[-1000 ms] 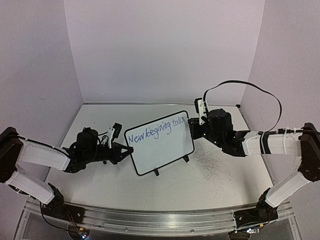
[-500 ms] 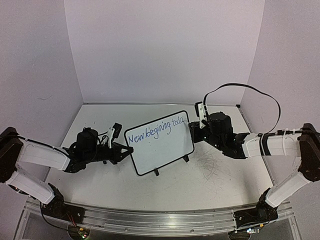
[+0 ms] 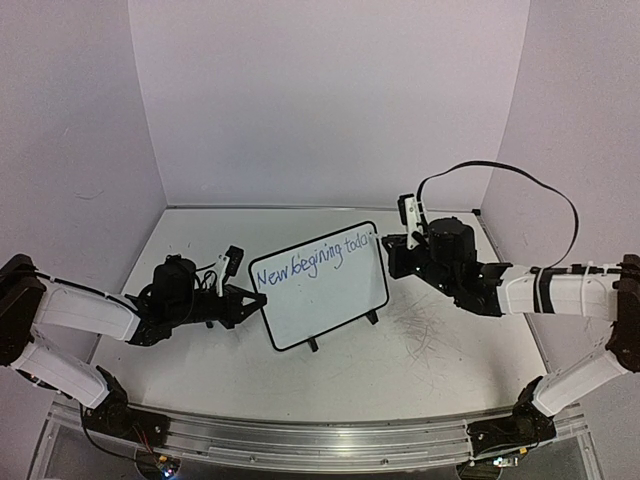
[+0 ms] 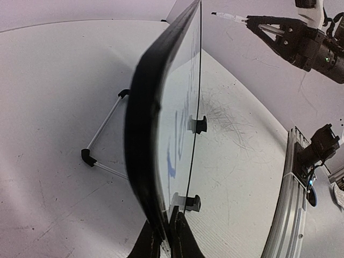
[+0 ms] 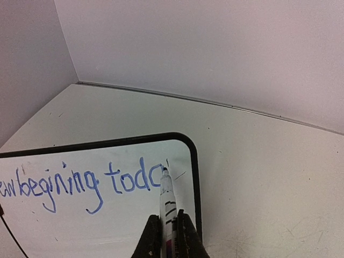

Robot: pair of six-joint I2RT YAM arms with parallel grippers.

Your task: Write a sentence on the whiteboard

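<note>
The whiteboard (image 3: 325,300) stands tilted mid-table on its black feet (image 4: 199,124) and wire stand (image 4: 102,134). My left gripper (image 3: 257,299) is shut on its left frame edge (image 4: 144,134), one jaw on each side at the bottom of the left wrist view (image 4: 164,240). The blue sentence (image 3: 310,261) slants upward and reads "New begining toda" (image 5: 80,183). My right gripper (image 5: 167,230) is shut on a white marker (image 5: 167,198). The marker's tip rests at the top right of the last "a", near the board's upper right corner (image 3: 372,232). The right gripper (image 3: 392,252) sits just right of that corner.
Faint grey scribble marks (image 3: 420,330) cover the table to the right of the board. Purple walls close in the back and both sides. A metal rail (image 3: 320,440) runs along the near edge. A black cable (image 3: 520,180) loops above the right arm.
The right arm's wrist has shifted a little to the right, the marker staying at the board's upper right corner. The left gripper and the board have not moved.
</note>
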